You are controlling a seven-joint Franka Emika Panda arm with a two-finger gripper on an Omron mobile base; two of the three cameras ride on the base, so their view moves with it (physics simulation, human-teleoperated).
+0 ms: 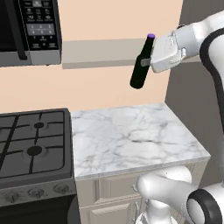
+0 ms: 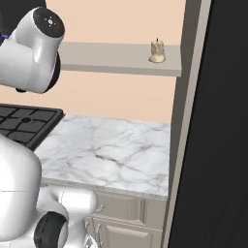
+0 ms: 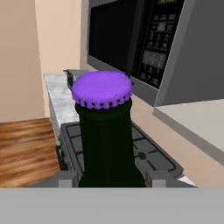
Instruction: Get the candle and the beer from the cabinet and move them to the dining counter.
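Observation:
My gripper (image 1: 146, 62) is shut on the beer (image 1: 141, 65), a dark green-black bottle with a purple cap. The bottle hangs tilted in the air, just in front of the grey cabinet shelf (image 1: 100, 53) and above the marble worktop. In the hand view the beer (image 3: 108, 144) stands between my fingertips (image 3: 65, 179), purple cap toward the camera. The small cream candle (image 2: 157, 52) stands upright near the right end of the cabinet shelf (image 2: 111, 58), apart from the gripper. The dining counter is out of view.
A black gas stove (image 1: 33, 146) joins the marble worktop (image 1: 131, 140) on its left. A microwave (image 1: 30, 30) hangs above the stove, left of the shelf. A tall dark panel (image 2: 218, 126) closes off the right side. Beige base cabinets (image 1: 109, 192) sit below the worktop.

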